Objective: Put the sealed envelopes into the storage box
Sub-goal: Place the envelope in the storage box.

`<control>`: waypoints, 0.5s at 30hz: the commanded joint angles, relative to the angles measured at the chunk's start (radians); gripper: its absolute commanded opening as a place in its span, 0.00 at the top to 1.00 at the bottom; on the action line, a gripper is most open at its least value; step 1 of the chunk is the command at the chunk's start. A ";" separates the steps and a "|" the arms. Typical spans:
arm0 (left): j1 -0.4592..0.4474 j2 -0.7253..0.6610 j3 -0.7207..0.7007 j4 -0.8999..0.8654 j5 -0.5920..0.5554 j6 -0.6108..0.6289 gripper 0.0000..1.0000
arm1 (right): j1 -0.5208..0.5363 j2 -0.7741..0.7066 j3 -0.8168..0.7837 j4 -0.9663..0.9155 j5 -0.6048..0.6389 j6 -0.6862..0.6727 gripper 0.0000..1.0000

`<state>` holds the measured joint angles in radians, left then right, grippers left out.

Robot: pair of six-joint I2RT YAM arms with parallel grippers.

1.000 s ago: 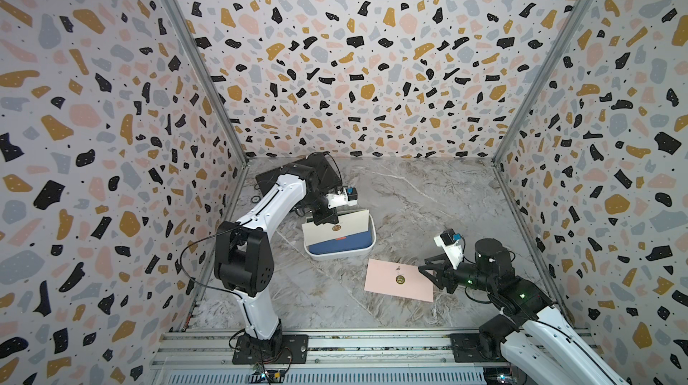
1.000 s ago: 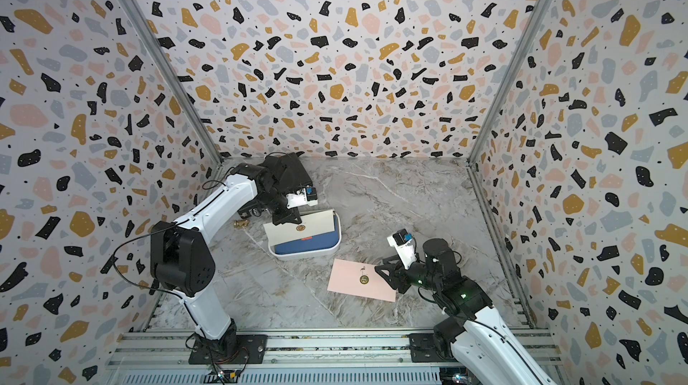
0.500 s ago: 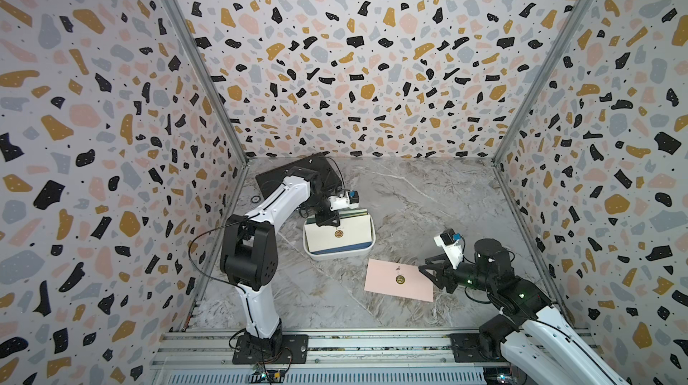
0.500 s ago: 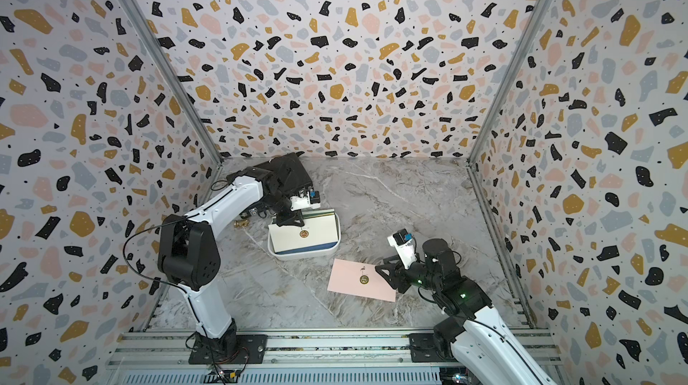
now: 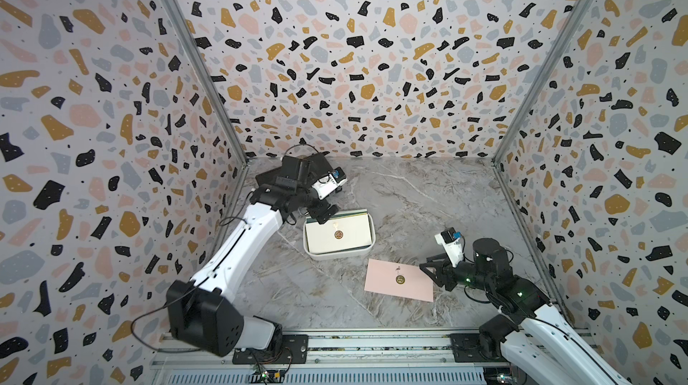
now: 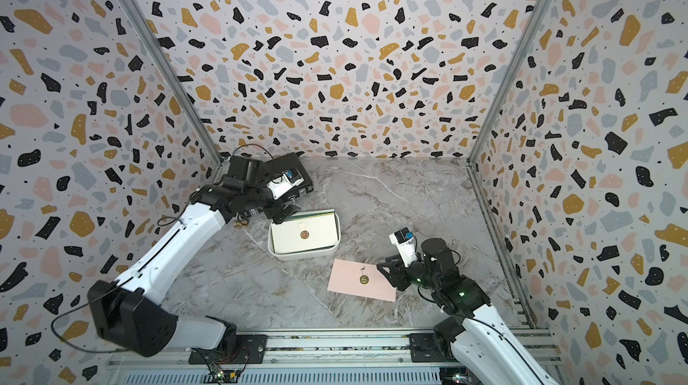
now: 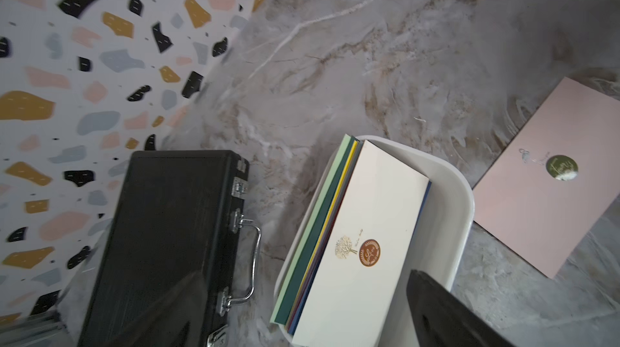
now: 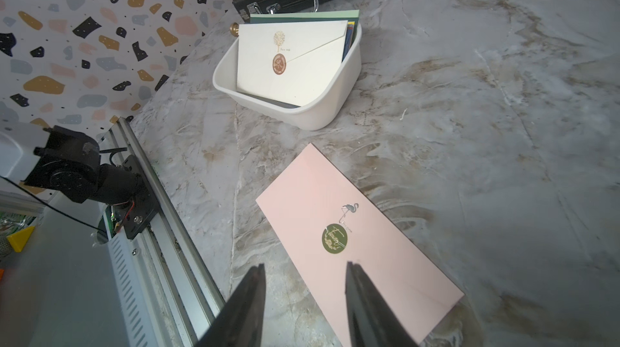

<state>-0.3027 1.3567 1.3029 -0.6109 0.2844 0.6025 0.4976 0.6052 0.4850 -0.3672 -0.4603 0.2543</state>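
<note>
Stacked envelopes (image 5: pixel 337 234) in the storage box (image 5: pixel 335 256), briefcase (image 7: pixel 161 244) behind it, loose envelope (image 5: pixel 394 282) flat on the table (image 5: pixel 428 197) before it

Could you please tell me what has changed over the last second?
The left pincer opened and let go of the cream envelope, which settled onto the other envelopes in the box. The right pincer and pink envelope stayed put.

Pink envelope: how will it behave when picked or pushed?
Probably light, thin: pink envelope lies flush on marble table, so edges look hard to catch. Smooth surface, likely slides if pushed. May flex if pinched at one corner.
</note>
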 commanded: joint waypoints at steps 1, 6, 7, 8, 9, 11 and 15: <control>0.004 -0.102 -0.121 0.248 -0.104 -0.238 0.01 | 0.003 0.010 -0.004 0.001 0.055 0.037 0.55; 0.012 -0.210 -0.241 0.349 -0.298 -0.533 0.01 | 0.004 0.023 -0.018 0.009 0.111 0.086 0.55; 0.014 -0.206 -0.223 0.298 -0.258 -0.548 0.01 | 0.004 0.026 -0.020 0.003 0.143 0.101 0.55; 0.013 -0.194 -0.205 0.252 -0.224 -0.553 0.01 | 0.004 0.029 -0.021 -0.011 0.198 0.131 0.55; 0.013 -0.175 -0.182 0.198 -0.203 -0.583 0.01 | 0.004 0.033 -0.028 -0.036 0.274 0.192 0.55; 0.014 -0.135 -0.138 0.096 -0.175 -0.647 0.01 | 0.004 0.051 -0.042 -0.078 0.366 0.274 0.55; 0.001 -0.144 -0.185 0.069 0.038 -0.717 0.14 | 0.004 0.103 -0.057 -0.142 0.423 0.349 0.55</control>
<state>-0.2924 1.2285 1.1324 -0.4919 0.1688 -0.0067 0.4984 0.6834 0.4362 -0.4282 -0.1467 0.5030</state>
